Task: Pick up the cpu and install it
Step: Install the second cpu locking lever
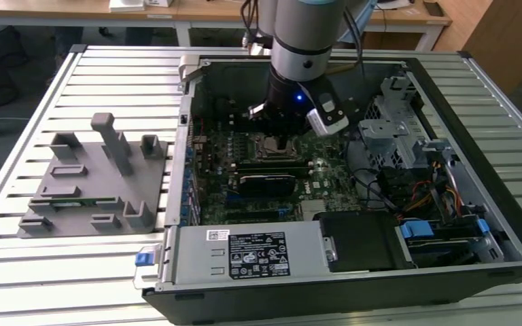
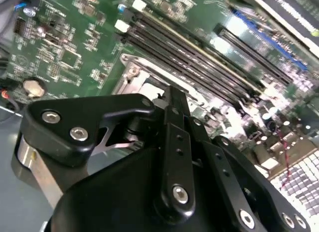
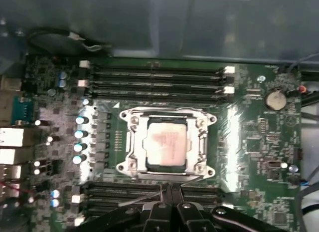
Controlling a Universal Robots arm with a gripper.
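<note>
— One small flat square cpu (image 3: 166,144) with a pale silvery top; where does it sit?

— Inside the metal socket frame (image 3: 130,142) on the green motherboard (image 3: 249,137), lying flat, as the first wrist view shows; black memory slots (image 3: 157,77) run along two sides of that frame.

— And your black gripper (image 3: 168,196)?

— My fingers are pressed together at the tips, empty; they hang just above the frame's edge, apart from the cpu.

— What does the exterior view give?

— My arm (image 1: 302,41) reaches down into the open black computer case (image 1: 352,272) over the socket; the grey plastic fixture (image 1: 93,180) stands on the slatted metal table (image 1: 25,102), towards the exterior view's left, well apart from my gripper.
</note>
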